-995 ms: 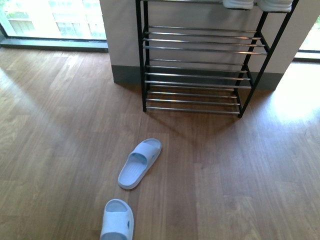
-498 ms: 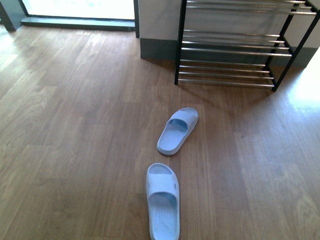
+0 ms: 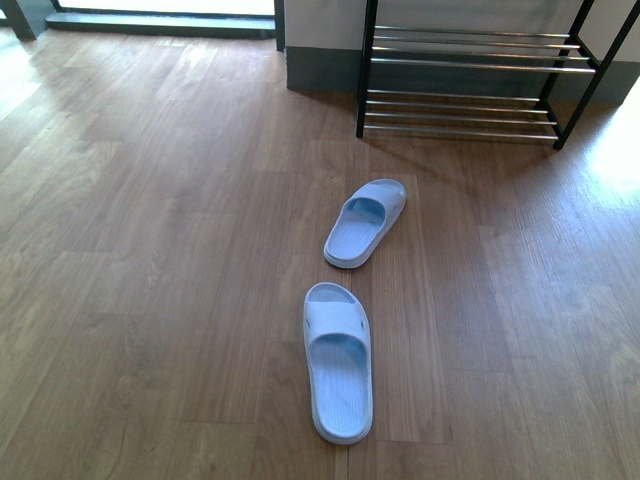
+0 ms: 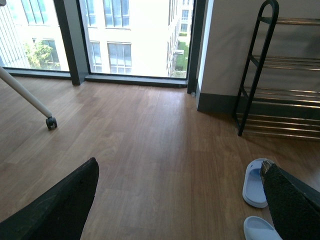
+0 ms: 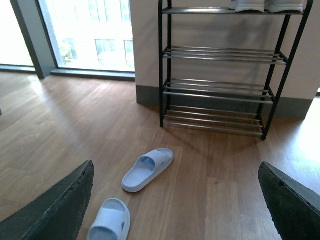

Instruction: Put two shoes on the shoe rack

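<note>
Front view has been shifted: the near slide [image 3: 338, 375] and far slide [image 3: 365, 223] are now seen whole on the floor [image 3: 150, 250], before the shoe rack [image 3: 462, 65]. Left pincer [image 4: 179, 167] and right pincer [image 5: 176, 169] are spread wide, empty.

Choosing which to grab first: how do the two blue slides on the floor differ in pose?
The far slide lies closer to the shoe rack than the near slide. The far slide is turned diagonally, toe toward the right; the near slide points almost straight ahead. Both are pale blue, sole-down, apart on the floor.
</note>
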Available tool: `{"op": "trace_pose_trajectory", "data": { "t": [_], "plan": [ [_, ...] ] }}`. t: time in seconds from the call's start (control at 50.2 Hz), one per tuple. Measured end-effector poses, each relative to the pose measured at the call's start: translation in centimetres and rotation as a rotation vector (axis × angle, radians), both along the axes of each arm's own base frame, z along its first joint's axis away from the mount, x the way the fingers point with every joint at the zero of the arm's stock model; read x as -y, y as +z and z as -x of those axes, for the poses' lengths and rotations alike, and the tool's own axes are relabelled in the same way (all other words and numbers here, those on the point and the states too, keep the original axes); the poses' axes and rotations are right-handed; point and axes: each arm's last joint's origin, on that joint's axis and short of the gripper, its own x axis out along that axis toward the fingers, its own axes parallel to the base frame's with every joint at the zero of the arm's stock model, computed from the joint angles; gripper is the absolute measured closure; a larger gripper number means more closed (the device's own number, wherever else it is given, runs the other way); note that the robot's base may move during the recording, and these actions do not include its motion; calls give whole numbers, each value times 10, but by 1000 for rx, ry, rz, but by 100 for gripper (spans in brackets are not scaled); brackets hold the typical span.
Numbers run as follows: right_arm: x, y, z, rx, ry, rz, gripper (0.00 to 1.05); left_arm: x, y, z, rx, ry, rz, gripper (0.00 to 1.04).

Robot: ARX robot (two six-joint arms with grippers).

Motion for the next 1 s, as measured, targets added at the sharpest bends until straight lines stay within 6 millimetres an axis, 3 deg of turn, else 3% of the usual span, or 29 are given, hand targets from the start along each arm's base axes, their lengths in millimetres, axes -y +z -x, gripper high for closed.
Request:
{"op": "trace_pose_trajectory", "data": {
  "t": [0.995],
  "plan": [
    [0,0,0,1,0,0,9,0,0,0,0,0,0,9]
  ]
}}
